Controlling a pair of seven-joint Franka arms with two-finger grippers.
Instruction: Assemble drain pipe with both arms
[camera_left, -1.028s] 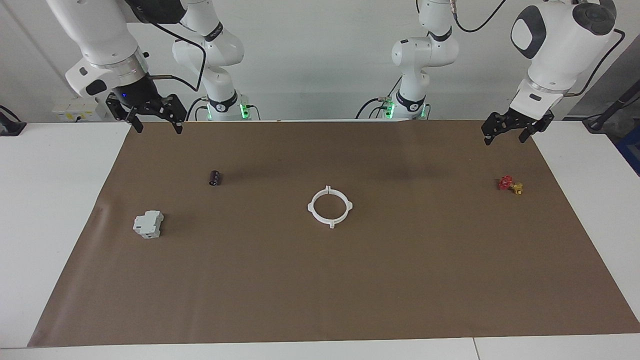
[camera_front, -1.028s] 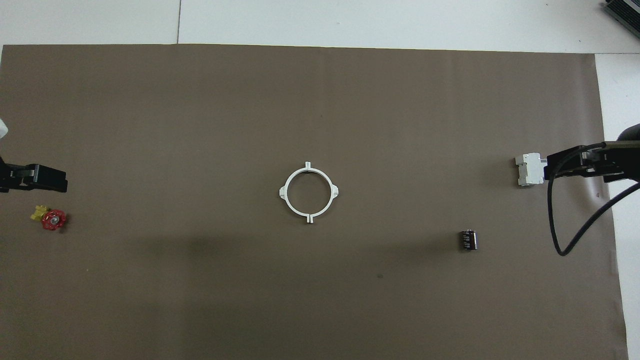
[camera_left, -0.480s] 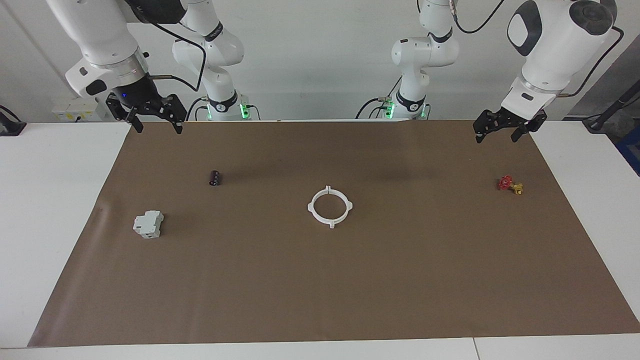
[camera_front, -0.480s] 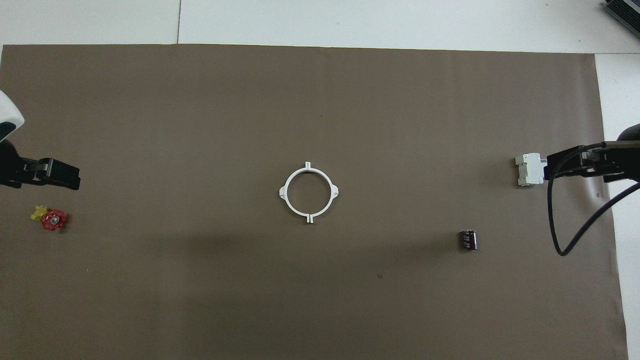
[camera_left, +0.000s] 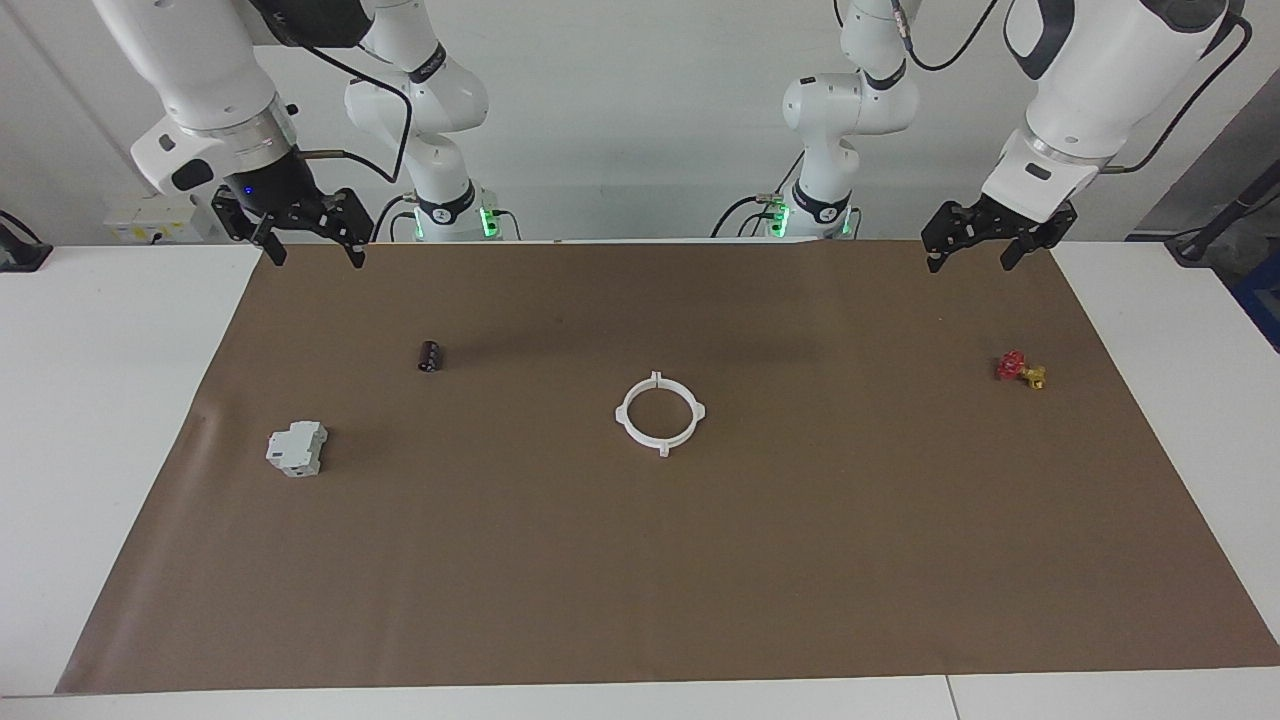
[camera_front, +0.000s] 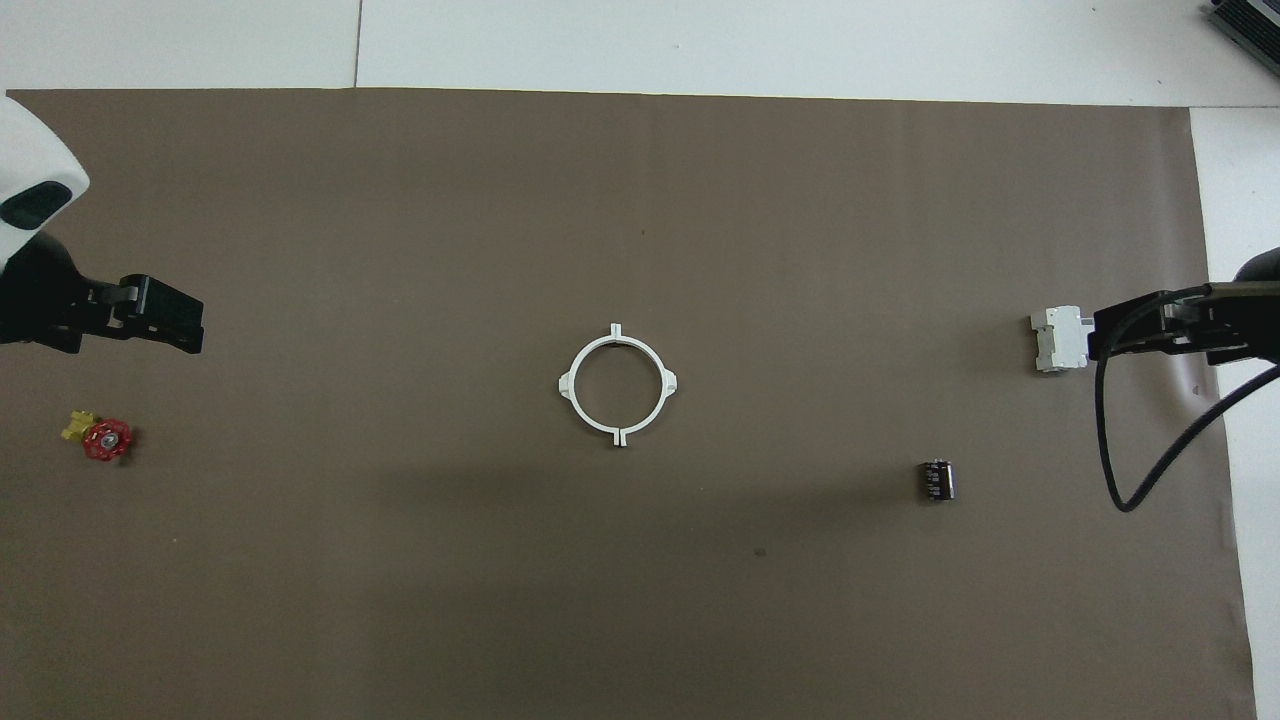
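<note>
Drain pipe (camera_left: 660, 413) lies as one closed ring mid-tabletop, apparently already joined, hence left claw (camera_left: 968, 245) and right claw (camera_left: 312, 240) hang released and empty above the mat's robot-side corners.

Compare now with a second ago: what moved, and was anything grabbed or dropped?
Only the left gripper moved: open and empty, it slid above the mat from its end of the table toward the middle. Nothing was grabbed or released. The right gripper, the drain pipe, the red-and-yellow valve, the grey-white block and the small black cylinder stayed put.
</note>
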